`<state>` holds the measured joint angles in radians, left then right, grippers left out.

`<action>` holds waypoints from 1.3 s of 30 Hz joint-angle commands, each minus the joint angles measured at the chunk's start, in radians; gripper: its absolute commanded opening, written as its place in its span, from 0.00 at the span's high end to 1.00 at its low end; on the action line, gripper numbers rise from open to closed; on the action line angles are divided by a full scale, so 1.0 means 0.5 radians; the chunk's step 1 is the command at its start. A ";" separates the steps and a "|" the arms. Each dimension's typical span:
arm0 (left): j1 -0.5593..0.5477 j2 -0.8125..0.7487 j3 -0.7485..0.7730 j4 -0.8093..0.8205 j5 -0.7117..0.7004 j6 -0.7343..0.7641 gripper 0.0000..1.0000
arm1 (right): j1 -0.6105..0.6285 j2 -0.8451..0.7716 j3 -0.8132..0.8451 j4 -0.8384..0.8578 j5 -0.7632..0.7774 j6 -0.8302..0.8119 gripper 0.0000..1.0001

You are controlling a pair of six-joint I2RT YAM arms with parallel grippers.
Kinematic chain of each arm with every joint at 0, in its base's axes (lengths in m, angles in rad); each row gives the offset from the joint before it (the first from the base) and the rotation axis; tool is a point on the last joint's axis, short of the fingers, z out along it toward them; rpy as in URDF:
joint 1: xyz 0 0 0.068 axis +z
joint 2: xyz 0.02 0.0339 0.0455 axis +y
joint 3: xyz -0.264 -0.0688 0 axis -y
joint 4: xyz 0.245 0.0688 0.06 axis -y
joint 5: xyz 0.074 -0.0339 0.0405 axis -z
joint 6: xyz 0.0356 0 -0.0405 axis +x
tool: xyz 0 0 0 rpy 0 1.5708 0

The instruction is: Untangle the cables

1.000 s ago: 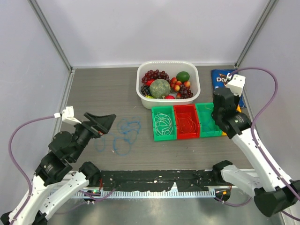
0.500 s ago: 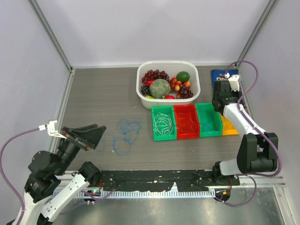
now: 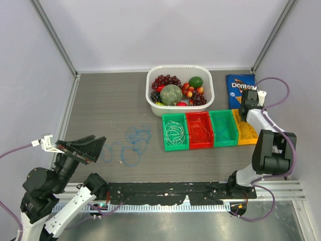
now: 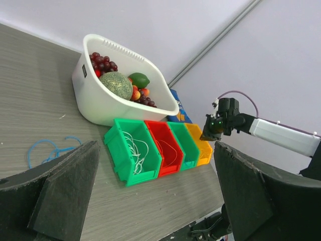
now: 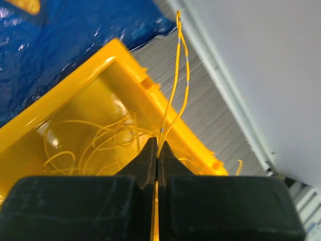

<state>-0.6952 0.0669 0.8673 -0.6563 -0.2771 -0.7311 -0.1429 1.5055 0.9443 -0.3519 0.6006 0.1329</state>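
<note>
right gripper [image 5: 156, 145]: fingers pressed together, yellow cable [image 5: 175, 85] pinched above yellow bin [image 5: 60, 85].
left gripper [image 4: 155, 150]: spread wide, held over table [image 3: 100, 100].
blue cables [image 3: 134, 145]: laid looped on table.
white cables [image 3: 175, 131]: kept in green bin [image 3: 165, 134].

At the right wrist, your yellow cable [image 5: 173, 95] slips out of sight between the pressed-together fingers [image 5: 143, 165] of the right gripper [image 5: 157, 145]. The blue chip bag [image 5: 65, 45] there is blurry and runs off the edge. From the top, the right arm [image 3: 256, 113] covers part of the yellow bin [image 3: 247, 136]. At the left wrist, a finger [image 4: 65, 191] of the left gripper [image 4: 154, 144] hides part of the blue cable [image 4: 55, 149].
</note>
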 commanded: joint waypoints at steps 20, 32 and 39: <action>0.004 0.099 -0.038 0.092 0.051 0.017 0.00 | -0.006 -0.123 0.394 -0.520 -0.207 0.369 0.62; 0.004 0.274 -0.176 0.122 0.097 -0.160 0.00 | 0.166 -0.489 0.486 -0.628 -0.140 0.317 0.40; 0.004 0.418 -0.354 0.141 0.162 -0.406 0.00 | 0.757 -0.523 0.596 -0.560 -0.330 0.436 0.40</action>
<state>-0.6952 0.2321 0.7303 -0.6243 -0.2157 -0.8425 0.0917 1.2827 1.1854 -0.6739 0.4988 0.3016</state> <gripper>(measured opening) 0.994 0.599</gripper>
